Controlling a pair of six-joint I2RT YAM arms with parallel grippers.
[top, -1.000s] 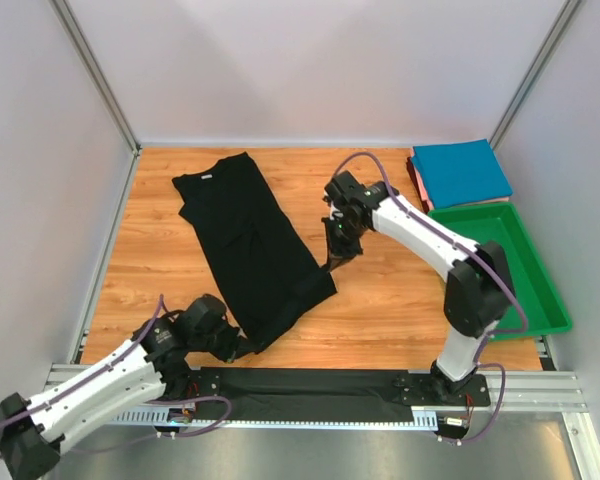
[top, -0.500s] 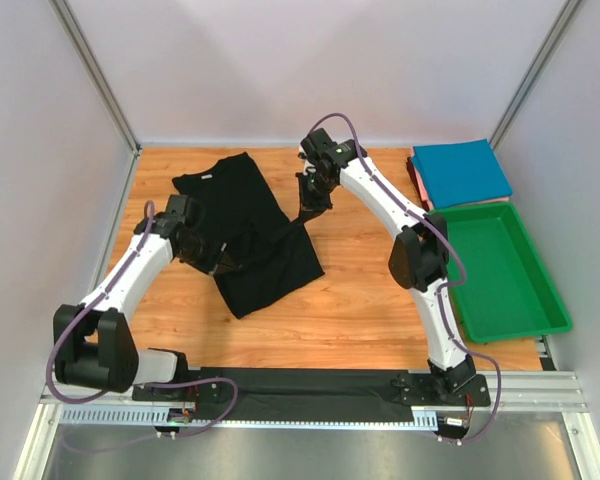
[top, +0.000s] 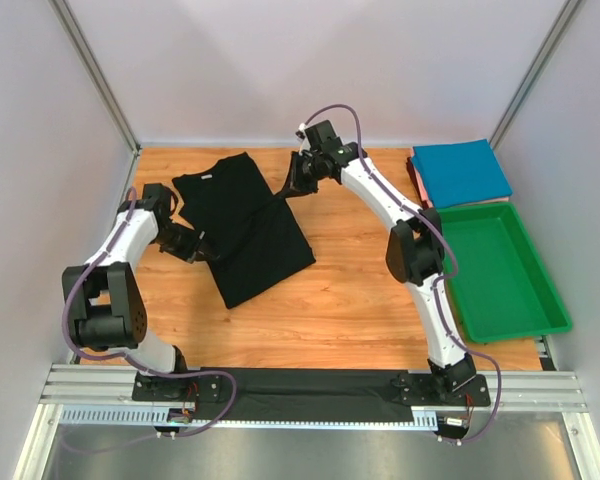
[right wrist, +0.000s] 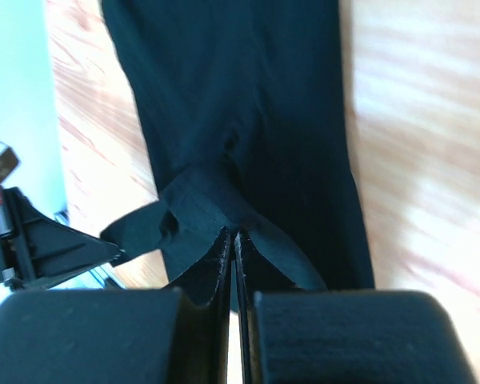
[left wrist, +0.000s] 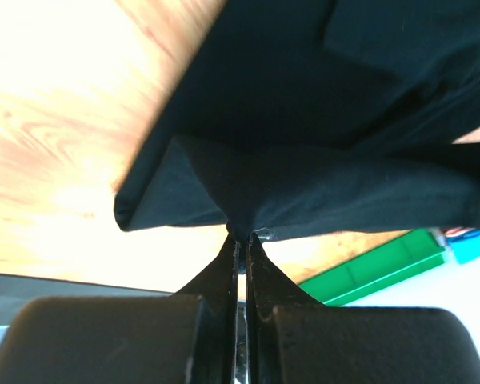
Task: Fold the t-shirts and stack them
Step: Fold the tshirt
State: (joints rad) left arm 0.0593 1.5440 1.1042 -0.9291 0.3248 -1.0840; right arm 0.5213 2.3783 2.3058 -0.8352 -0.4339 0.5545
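Note:
The large black t-shirt (top: 242, 225) lies on the wooden table, folded lengthwise, its lower end doubled back toward the collar. My left gripper (top: 202, 250) is shut on the shirt's hem at its left side; the left wrist view shows the cloth (left wrist: 304, 192) pinched at the fingertips. My right gripper (top: 287, 190) is shut on the hem at the shirt's right side; the right wrist view shows the cloth (right wrist: 248, 120) hanging from the tips. A folded teal-blue t-shirt (top: 461, 172) lies at the back right on a reddish one (top: 417, 180).
A green plastic tray (top: 502, 268) stands at the right, just in front of the folded stack. White walls with metal posts close in the table at left, back and right. A black strip runs along the near edge (top: 300, 385).
Both grippers have carried the shirt's lower hem up and back toward the collar, the left arm swinging from the near edge to the far left, the right arm to the back centre.

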